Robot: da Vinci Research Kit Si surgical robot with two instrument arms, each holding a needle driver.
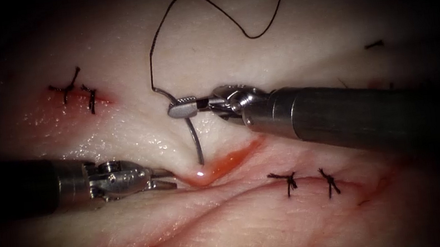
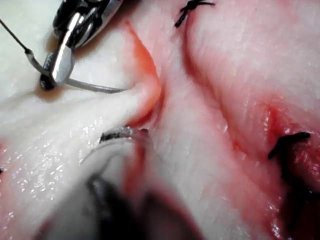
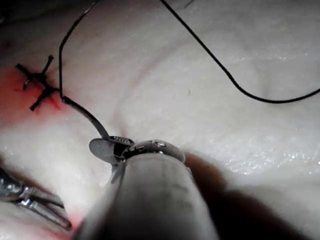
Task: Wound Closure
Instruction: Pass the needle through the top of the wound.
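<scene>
Status: closure is partly complete. Finished knots [image 1: 291,181] sit on the cut [image 1: 235,159] toward the endoscope view's right, with a second one just beside them [image 1: 328,181]; another knotted pair [image 1: 73,91] lies on a separate red mark at the upper left of the tissue [image 1: 133,235]. The stretch of cut between the two tools remains open and holds red fluid [image 1: 220,168]; by judgement, at least this stitch is outstanding.

Right claw [image 1: 183,108]: clamped on the needle [image 1: 195,138] close to its thread end, roughly a third along the curve from the swage; the right wrist view confirms the jaws closed across the needle body [image 3: 95,122].

Needle position: on the upper side of the cut, curving down from the right claw; its tip meets the tissue at the cut's upper lip; penetration depth cannot be determined, though the left wrist view shows the tip [image 2: 107,90] entering a raised fold.

Thread [image 1: 205,2]: trails from the needle's end in a slack loop over the upper tissue; not yet drawn through.

Left claw [image 1: 166,179]: jaws parted at the left end of the open gap, not gripping the lip; it holds neither needle nor thread.
</scene>
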